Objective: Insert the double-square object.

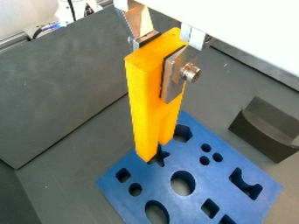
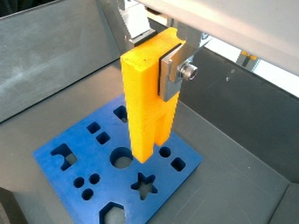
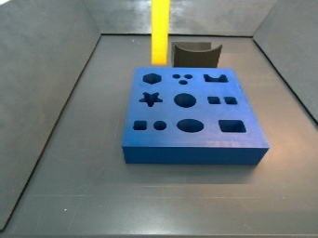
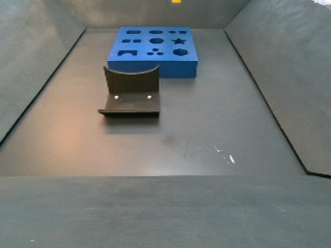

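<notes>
My gripper [image 1: 162, 54] is shut on the top end of the double-square object [image 1: 152, 96], a long yellow-orange bar that hangs upright. Both wrist views show the grip [image 2: 156, 54] and the bar [image 2: 149, 101]. The bar's lower end is over the blue block with shaped holes [image 1: 198, 138], above its top face [image 2: 176, 179], and not in any hole. In a side view the bar [image 3: 161, 33] hangs over the far left part of the block [image 3: 192, 153]; the gripper is out of frame there. In a side view only a sliver of yellow [image 4: 175, 2] shows above the block [image 4: 181, 66].
A dark grey curved piece [image 3: 192, 51] stands on the floor just beyond the block; it also shows in a wrist view [image 1: 268, 127] and a side view [image 4: 130, 89]. Grey sloping walls [image 3: 74, 84] enclose the dark floor.
</notes>
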You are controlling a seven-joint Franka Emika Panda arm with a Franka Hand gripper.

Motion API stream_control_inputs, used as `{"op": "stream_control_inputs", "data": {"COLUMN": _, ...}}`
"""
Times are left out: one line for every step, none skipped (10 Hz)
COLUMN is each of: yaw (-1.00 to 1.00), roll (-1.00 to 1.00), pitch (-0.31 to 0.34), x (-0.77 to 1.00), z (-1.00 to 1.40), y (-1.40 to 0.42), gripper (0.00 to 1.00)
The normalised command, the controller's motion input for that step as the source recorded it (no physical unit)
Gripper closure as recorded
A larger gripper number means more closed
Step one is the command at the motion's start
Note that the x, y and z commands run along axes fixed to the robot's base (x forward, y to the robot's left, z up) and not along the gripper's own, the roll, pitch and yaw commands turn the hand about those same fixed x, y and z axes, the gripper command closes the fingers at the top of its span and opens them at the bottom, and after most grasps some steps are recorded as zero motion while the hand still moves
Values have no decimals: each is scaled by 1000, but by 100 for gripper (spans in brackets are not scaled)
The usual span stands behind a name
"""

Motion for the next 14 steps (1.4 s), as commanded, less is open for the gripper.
{"op": "stream_control_inputs", "data": {"yaw": 0, "roll": 0, "pitch": -203, "x": -71, "z": -549, "y": -17, "gripper": 100}}
{"op": "stream_control_inputs", "data": {"yaw": 0, "roll": 40, "pitch": -243, "x": 0, "z": -666, "y": 0, "gripper": 100}}
{"op": "stream_control_inputs", "data": {"yaw": 0, "roll": 61, "pitch": -241, "x": 231, "z": -651, "y": 0, "gripper": 100}}
{"op": "stream_control_inputs", "data": {"yaw": 0, "roll": 87, "pitch": -210, "x": 717, "z": -474, "y": 0, "gripper": 100}}
{"op": "stream_control_inputs", "data": {"yaw": 0, "roll": 0, "pitch": -131, "x": 1000, "z": -154, "y": 0, "gripper": 100}}
{"op": "stream_control_inputs", "data": {"yaw": 0, "roll": 11, "pitch": -117, "x": 1000, "z": -114, "y": 0, "gripper": 100}}
{"op": "stream_control_inputs", "data": {"yaw": 0, "roll": 84, "pitch": -76, "x": 1000, "z": -89, "y": 0, "gripper": 100}}
{"op": "stream_control_inputs", "data": {"yaw": 0, "roll": 180, "pitch": 0, "x": 1000, "z": -54, "y": 0, "gripper": 100}}
{"op": "stream_control_inputs", "data": {"yaw": 0, "roll": 283, "pitch": 53, "x": 1000, "z": -111, "y": 0, "gripper": 100}}
{"op": "stream_control_inputs", "data": {"yaw": 0, "roll": 300, "pitch": 64, "x": 1000, "z": -106, "y": -23, "gripper": 100}}
{"op": "stream_control_inputs", "data": {"yaw": 0, "roll": 336, "pitch": 110, "x": 1000, "z": -149, "y": 0, "gripper": 100}}
{"op": "stream_control_inputs", "data": {"yaw": 0, "roll": 351, "pitch": 161, "x": 917, "z": -143, "y": 0, "gripper": 100}}
{"op": "stream_control_inputs", "data": {"yaw": 0, "roll": 354, "pitch": 217, "x": 834, "z": -114, "y": -3, "gripper": 100}}
{"op": "stream_control_inputs", "data": {"yaw": 0, "roll": 336, "pitch": 304, "x": 789, "z": -23, "y": -51, "gripper": 100}}
